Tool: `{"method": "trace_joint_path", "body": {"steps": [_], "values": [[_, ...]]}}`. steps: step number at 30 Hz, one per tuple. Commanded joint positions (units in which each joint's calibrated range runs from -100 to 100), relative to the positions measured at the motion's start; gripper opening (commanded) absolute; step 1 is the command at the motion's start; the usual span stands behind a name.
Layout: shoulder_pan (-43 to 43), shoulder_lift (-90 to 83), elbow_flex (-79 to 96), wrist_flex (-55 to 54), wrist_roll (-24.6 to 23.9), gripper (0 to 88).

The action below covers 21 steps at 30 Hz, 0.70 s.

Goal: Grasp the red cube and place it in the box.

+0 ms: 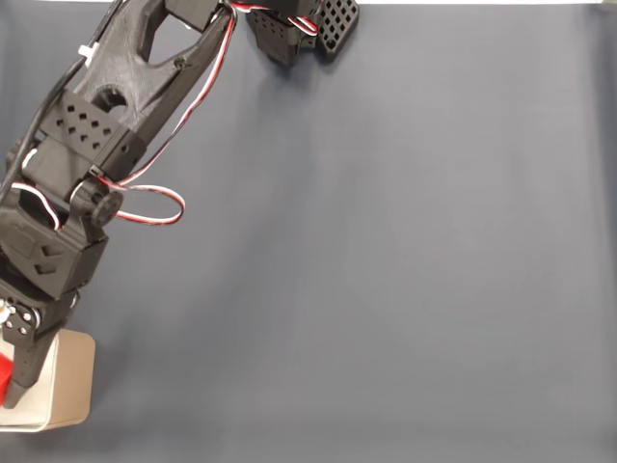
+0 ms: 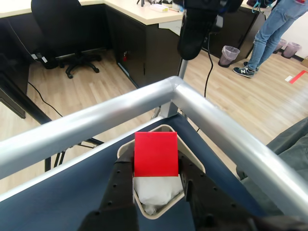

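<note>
Fixed view looks straight down from above on the dark blue-grey cloth tabletop [image 1: 386,270], fairly far off; the black 3D-printed arm [image 1: 87,164] enters from the top-left corner & runs down the left edge. Wrist view rides on the arm, v. close, facing forward & down past the black two-finger gripper [image 2: 156,185] toward the table corner w/ its silver metal rail [image 2: 211,120], office floor beyond. Both views share the small tan rounded box [image 1: 69,386] [image 2: 190,154] & bright-red cube [image 1: 4,374] [image 2: 155,154].
</note>
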<state>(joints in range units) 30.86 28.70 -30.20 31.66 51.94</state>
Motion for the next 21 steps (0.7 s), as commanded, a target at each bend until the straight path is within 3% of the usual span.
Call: {"method": "trace_joint_path", "body": {"steps": [1, 10, 16, 21], "values": [[1.2, -0.8, -3.2, -1.9, 0.6, 0.0], [1.2, -0.6, -3.2, -2.1, 0.2, 3.2], [1.4, -1.2, -3.7, -0.4, -1.1, 40.5], [1.7, -1.4, -4.4, -0.2, -0.1, 55.8]]}}
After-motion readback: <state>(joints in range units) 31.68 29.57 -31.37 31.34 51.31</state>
